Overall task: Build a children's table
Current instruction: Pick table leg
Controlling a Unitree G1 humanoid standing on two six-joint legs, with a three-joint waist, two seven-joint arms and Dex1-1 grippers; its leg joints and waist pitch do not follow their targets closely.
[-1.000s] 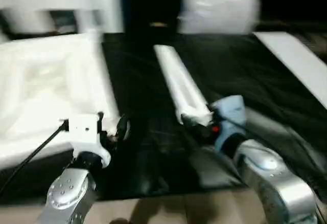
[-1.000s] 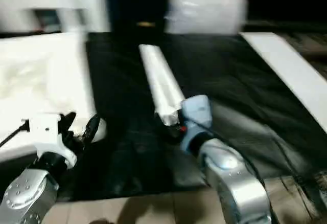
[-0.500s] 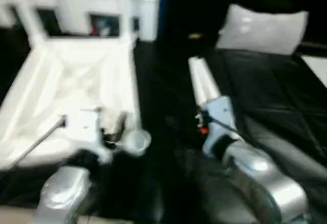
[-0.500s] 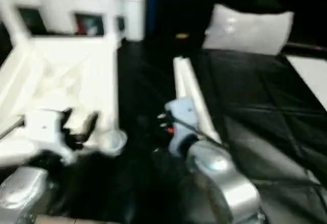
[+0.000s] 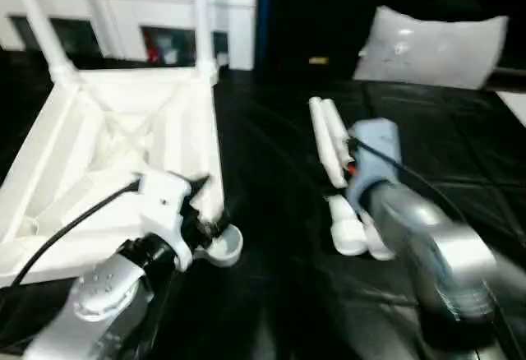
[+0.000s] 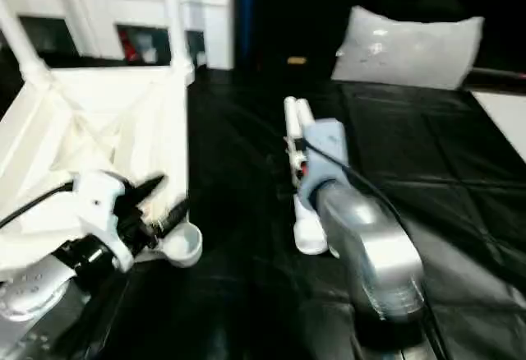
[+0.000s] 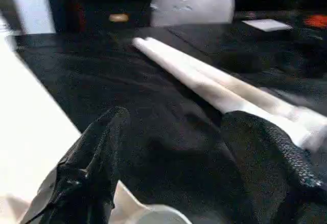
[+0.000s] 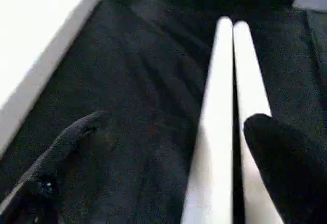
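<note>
White plastic socket at the near corner of the upturned table top (image 5: pixel 115 142) sat right at your left gripper (image 6: pixel 160 204), black fingers parted with nothing between them, tips just beside that round corner socket (image 5: pixel 223 245). Your right gripper (image 8: pixel 179 147) hung above the two loose white tapered legs (image 8: pixel 230 111) lying side by side on the black mat (image 5: pixel 271 171), fingers spread wide, one on either side of the pair, not closed on either. I couldn't tell if the fingertips touched the legs.

What changed: a second ago the head view was lower and only one pale bar showed by your right wrist, with that gripper near its near end. The view tilted up since, so much of the shift was camera. Your right forearm had reached further along the legs, and your left gripper had stayed near the empty socket. Both kept the same spread throughout.

Farther back, two legs (image 5: pixel 200 15) already stood upright in the far corner sockets. Behind them were the white shelved cabinet (image 5: pixel 164 23) and the grey-white cushion-like panel (image 5: pixel 436 48).

Judgement: you were about halfway, two legs left, and set up to pick one and seat it in the near socket.
</note>
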